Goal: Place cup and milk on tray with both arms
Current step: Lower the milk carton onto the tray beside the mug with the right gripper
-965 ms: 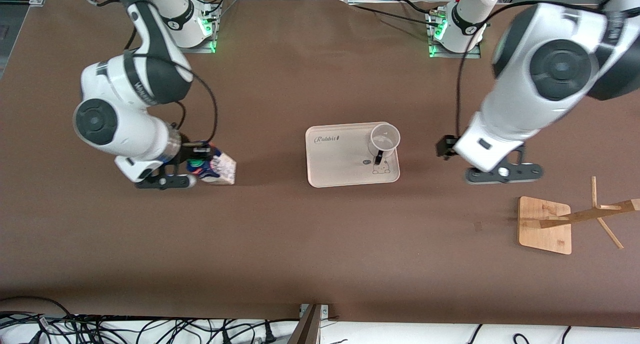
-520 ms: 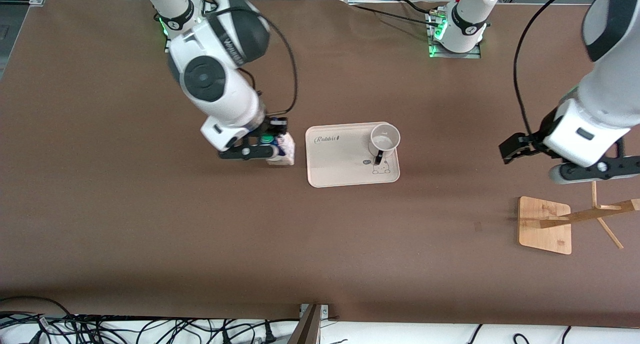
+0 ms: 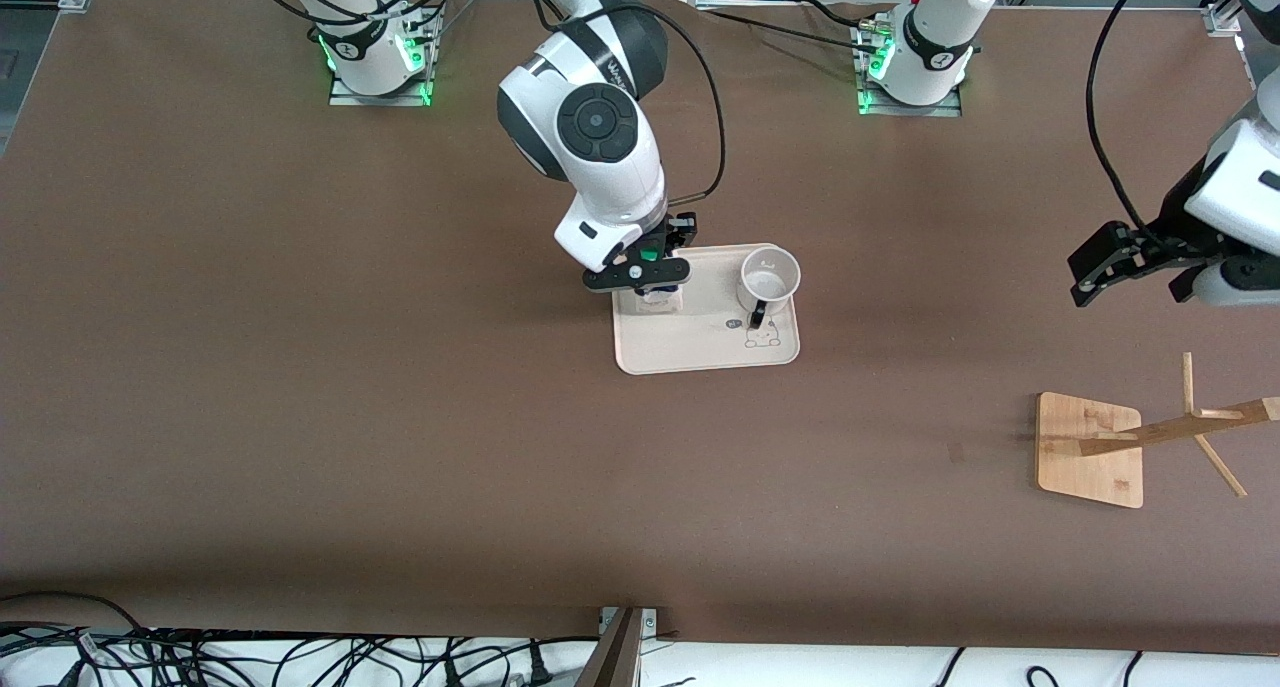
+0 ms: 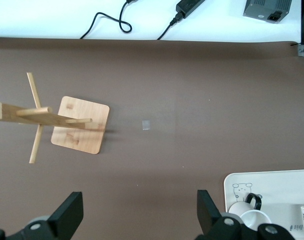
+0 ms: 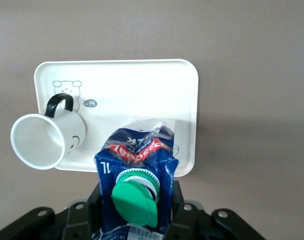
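the right gripper [image 3: 655, 272] hangs over the end of the tray [image 3: 700, 352] that lies toward the right arm's end of the table [image 3: 400, 447], its jaws pinching the milk [image 3: 660, 295] by the folded top. in the right wrist view the carton [image 5: 136, 172] shows dark blue with a red band and a round green cap, gripped on both sides just below the cap; whether its base touches the tray cannot be told. the cup [image 3: 768, 282] stands upright on the same tray, at the end toward the left arm's side, its black handle turned toward the front camera and a small bear drawing printed on the tray just beside it. from the right wrist the white mug [image 5: 46, 140] shows a thin smiley face on its wall. the left gripper [image 3: 1125, 267] waits in the air over bare table toward the left arm's end, well apart from the tray, jaws spread wide with nothing between them. the left wrist view takes in a wooden rack [image 4: 61, 122] with a square base and slanted pegs, which stands on the table nearer the front camera than the tray.
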You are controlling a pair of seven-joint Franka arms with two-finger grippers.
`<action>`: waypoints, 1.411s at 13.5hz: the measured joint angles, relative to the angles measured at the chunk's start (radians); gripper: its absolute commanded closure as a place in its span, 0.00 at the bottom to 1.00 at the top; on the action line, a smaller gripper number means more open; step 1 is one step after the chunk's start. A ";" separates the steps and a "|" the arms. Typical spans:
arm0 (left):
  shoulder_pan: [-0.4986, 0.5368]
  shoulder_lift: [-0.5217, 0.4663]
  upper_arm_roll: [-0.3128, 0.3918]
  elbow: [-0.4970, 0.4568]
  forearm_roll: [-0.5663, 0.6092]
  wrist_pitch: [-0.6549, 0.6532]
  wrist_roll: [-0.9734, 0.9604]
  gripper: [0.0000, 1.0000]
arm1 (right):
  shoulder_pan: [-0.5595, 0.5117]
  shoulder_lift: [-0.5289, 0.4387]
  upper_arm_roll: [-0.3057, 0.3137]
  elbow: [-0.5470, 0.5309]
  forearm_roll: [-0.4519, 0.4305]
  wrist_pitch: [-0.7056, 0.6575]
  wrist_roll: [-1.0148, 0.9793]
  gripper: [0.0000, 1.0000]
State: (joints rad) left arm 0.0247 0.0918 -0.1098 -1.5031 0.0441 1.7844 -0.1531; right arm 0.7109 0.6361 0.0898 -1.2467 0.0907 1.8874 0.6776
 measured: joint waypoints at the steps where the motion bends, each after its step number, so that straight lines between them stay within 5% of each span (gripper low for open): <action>1: 0.002 -0.043 0.025 -0.066 -0.034 0.020 0.009 0.00 | 0.000 0.006 -0.003 0.000 -0.010 0.000 0.000 0.46; 4: 0.004 -0.102 0.045 -0.159 -0.059 -0.003 0.020 0.00 | 0.000 0.026 -0.005 -0.007 -0.038 -0.003 0.000 0.45; 15: 0.009 -0.098 0.041 -0.170 -0.047 -0.041 0.009 0.00 | 0.009 0.050 -0.004 -0.012 -0.048 0.025 0.000 0.43; 17: 0.009 -0.098 0.041 -0.170 -0.047 -0.041 0.008 0.00 | 0.010 0.050 -0.004 -0.012 -0.048 0.028 0.000 0.34; 19: 0.009 -0.098 0.040 -0.170 -0.047 -0.041 0.008 0.00 | 0.010 0.054 -0.004 -0.012 -0.059 0.028 0.000 0.11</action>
State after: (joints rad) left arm 0.0341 -0.0058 -0.0701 -1.6734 -0.0025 1.7437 -0.1447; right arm 0.7205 0.6901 0.0860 -1.2590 0.0317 1.9154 0.6773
